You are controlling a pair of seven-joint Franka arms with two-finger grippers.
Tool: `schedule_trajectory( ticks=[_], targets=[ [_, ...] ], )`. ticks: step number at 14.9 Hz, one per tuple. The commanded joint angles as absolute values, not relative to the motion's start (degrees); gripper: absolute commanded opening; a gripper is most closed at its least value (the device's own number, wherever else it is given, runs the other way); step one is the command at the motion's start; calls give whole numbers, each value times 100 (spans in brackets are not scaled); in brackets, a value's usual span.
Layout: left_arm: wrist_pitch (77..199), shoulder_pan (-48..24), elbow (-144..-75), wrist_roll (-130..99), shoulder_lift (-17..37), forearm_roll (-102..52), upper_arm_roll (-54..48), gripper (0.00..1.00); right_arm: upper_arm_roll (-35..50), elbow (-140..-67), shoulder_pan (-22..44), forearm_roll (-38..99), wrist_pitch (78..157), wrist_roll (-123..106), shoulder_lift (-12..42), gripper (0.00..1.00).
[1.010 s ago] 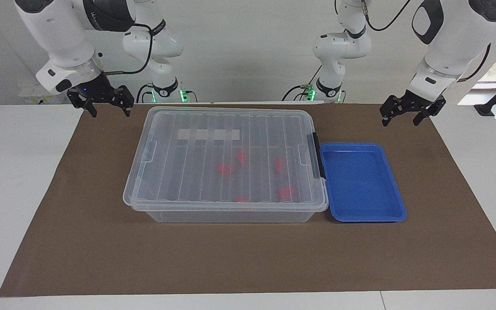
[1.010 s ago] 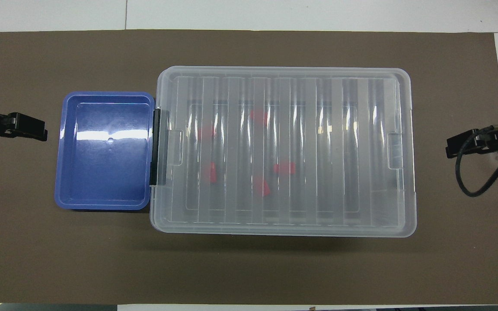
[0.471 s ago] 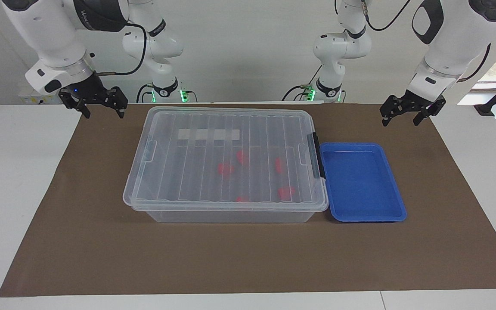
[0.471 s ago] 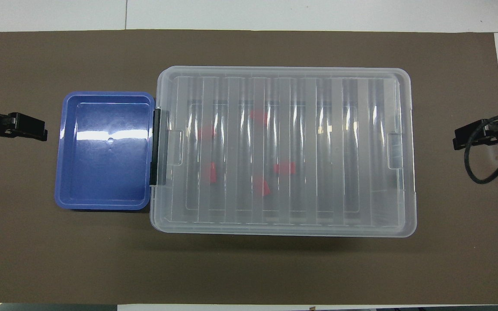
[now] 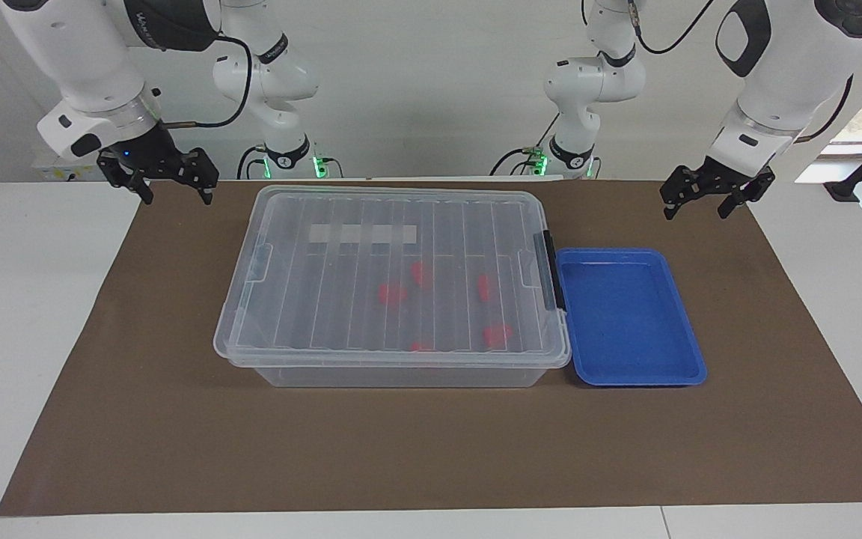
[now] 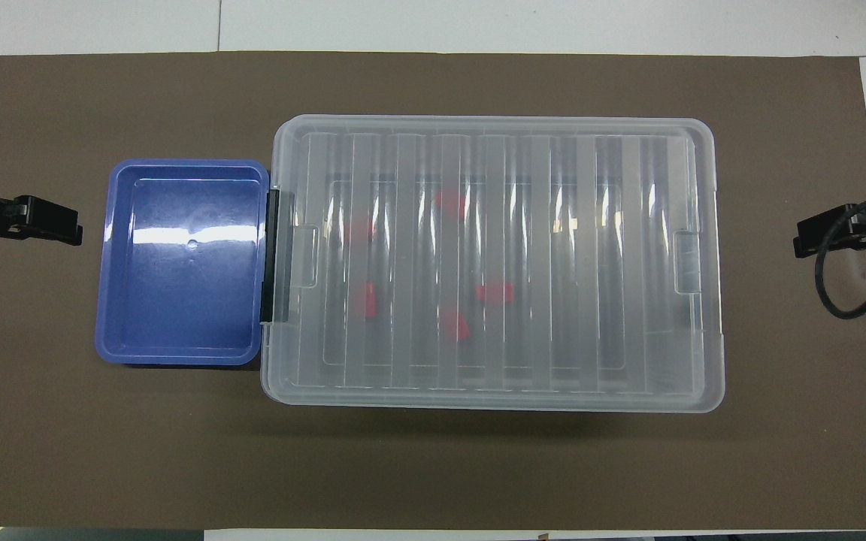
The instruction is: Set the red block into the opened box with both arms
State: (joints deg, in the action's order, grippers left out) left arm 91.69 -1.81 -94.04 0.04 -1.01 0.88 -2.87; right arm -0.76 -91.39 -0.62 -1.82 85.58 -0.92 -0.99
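The box (image 5: 393,284) (image 6: 493,263) is a large clear bin in the middle of the brown mat, with its ribbed lid lying on it. Several red blocks (image 5: 392,293) (image 6: 493,291) show through the lid, resting inside the box. My left gripper (image 5: 696,212) (image 6: 72,229) hangs open and holds nothing, over the mat at the left arm's end, clear of the blue tray. Over the mat's edge at the right arm's end, my right gripper (image 5: 178,199) (image 6: 797,244) is also open with nothing in it, apart from the box.
A shallow blue tray (image 5: 689,329) (image 6: 113,263) with nothing in it stands against the box's black latch (image 5: 548,269) at the left arm's end. The brown mat (image 5: 401,449) covers most of the white table.
My right gripper has drawn away from the box toward its own end of the table and risen slightly. The left arm, the box and the tray have not moved.
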Motion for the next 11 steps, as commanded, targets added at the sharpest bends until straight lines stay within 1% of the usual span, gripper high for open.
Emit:
schedule_trajectory(
  ticks=[1,11],
  targets=[
    [9176,-97,-9510,35,-211,185,-343,100,-53,-9079,-123,-193,8490,-88,-105,100],
    [9176,-97,-9510,35,-211,185,-343,100,0,-9079,-132,-123,8517,-79,-158,100]
  ],
)
